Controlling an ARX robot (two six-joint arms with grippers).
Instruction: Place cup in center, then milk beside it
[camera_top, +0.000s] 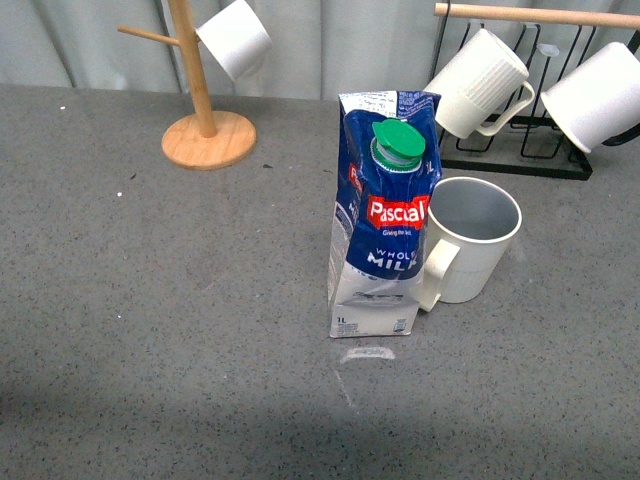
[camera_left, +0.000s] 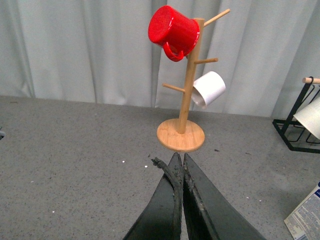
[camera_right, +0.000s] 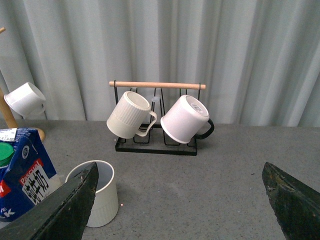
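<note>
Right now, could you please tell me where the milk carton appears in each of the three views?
Front view: milk carton stands mid-frame, touching the cup's handle.
Left wrist view: only a corner at the lower right edge.
Right wrist view: at the left edge.
Shared landmark: the wooden mug tree.

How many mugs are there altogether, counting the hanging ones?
5: the cup standing on the table beside the milk; a red mug and a white mug on the wooden tree; a ribbed mug and a smooth mug on the black rack. Others may be hidden.

milk (camera_top: 381, 220) carton: "Pascual", "WHOLE MILK", "1L"
</note>
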